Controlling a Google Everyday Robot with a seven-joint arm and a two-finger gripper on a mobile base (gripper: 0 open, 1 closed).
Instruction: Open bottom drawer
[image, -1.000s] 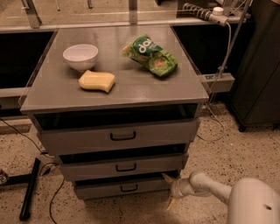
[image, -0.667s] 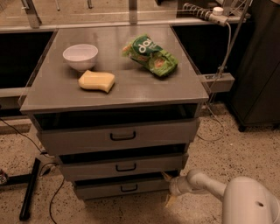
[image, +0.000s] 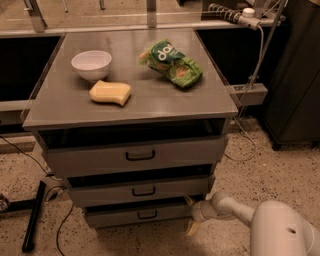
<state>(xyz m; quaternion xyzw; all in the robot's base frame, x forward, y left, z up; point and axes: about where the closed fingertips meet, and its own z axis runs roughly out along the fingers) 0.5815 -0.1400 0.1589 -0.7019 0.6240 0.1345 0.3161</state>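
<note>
The bottom drawer (image: 115, 216) is the lowest and narrowest grey front of the cabinet, with a small black bar handle (image: 147, 215). It stands a little way out, with a dark gap above it. My gripper (image: 190, 215) is at the drawer's right end, low near the floor. Its fingers are spread apart, one tip above (image: 188, 200) and one below (image: 192, 229), and hold nothing. My white arm (image: 235, 210) reaches in from the lower right.
The middle drawer (image: 100, 194) and top drawer (image: 90, 160) sit above. On the cabinet top (image: 150, 102) lie a white bowl (image: 91, 64), a yellow sponge (image: 110, 93) and a green chip bag (image: 172, 64). A black stand leg (image: 34, 215) and cables lie on the floor at left.
My gripper and arm have shifted slightly left, toward the bottom drawer's right end. The drawers and the things on top have not moved.
</note>
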